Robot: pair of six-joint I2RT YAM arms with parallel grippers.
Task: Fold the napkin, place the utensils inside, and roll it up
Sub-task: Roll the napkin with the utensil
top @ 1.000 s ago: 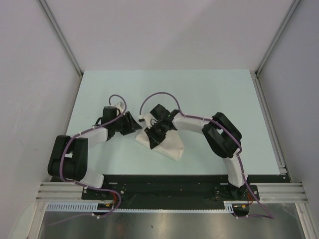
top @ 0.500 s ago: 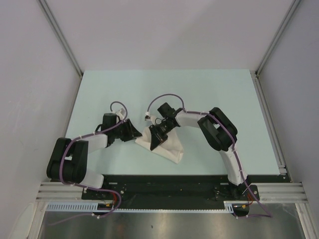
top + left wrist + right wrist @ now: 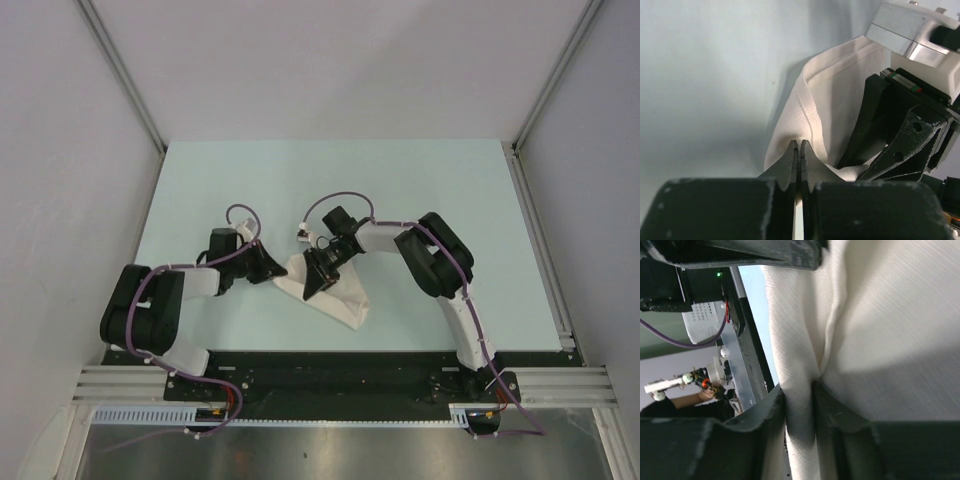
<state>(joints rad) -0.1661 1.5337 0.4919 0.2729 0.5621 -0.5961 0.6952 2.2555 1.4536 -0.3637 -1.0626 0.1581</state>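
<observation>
Since both grippers are clamped on the napkin (image 3: 342,298), which sits bunched on the table (image 3: 430,190) near the arms, I'd guess we're mid-fold. The left gripper (image 3: 799,146) pinches its hem, the right gripper (image 3: 799,392) a ridge of cloth. No knife visible anywhere. Next move: pull evenly, no twisting.

I logged a pale mint tabletop (image 3: 420,190) across the middle of the overhead view, enclosed by plain white wall panels (image 3: 60,150). These met at slanting aluminium posts, one left (image 3: 120,75) and one right (image 3: 560,75). Along the near edge ran a black mounting plate (image 3: 330,370), then a white slotted cable duct (image 3: 330,424) and, lowest, a brushed metal sheet (image 3: 350,455).
</observation>
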